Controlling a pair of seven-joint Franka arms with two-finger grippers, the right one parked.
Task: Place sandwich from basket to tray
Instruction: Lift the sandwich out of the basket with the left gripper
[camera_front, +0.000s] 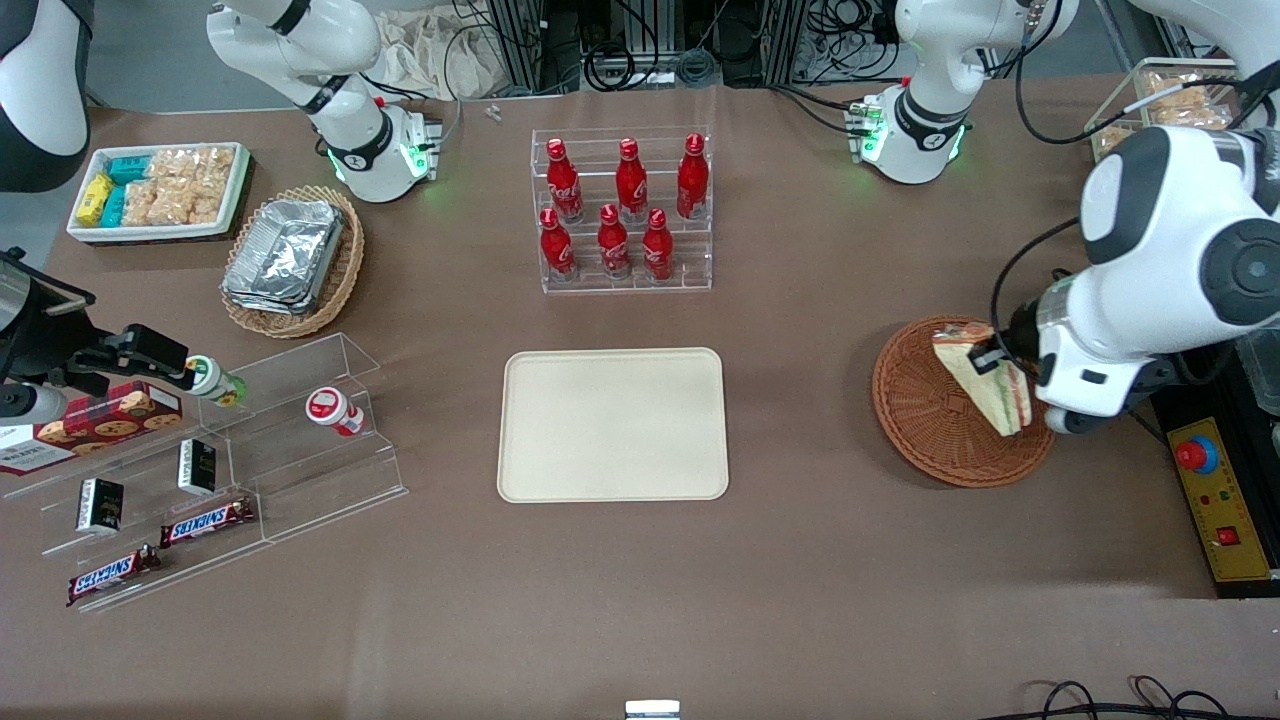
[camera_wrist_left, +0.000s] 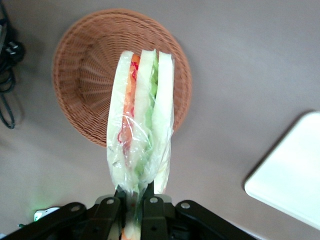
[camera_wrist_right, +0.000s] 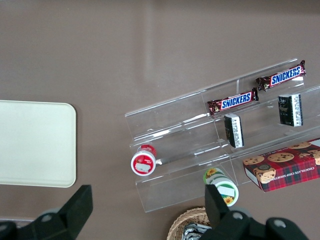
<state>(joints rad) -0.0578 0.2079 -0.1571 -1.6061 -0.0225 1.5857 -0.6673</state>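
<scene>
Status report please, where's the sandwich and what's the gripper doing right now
Gripper shut on the sandwich, held above the basket. Sandwich hangs lifted, not yet over the tray. Tray bare; nothing on the table between basket and tray.

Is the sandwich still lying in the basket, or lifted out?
Lifted out. The tool is shut on the wrapped sandwich, holding it above the empty basket, not yet over the tray.

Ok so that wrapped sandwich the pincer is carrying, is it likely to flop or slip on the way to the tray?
The sandwich is probably light. It hangs over the basket from the pincer, which is shut on one end. Its soft bread layers may sag or splay. The glossy clear wrap looks slippery, so it could slide if moved fast.
</scene>
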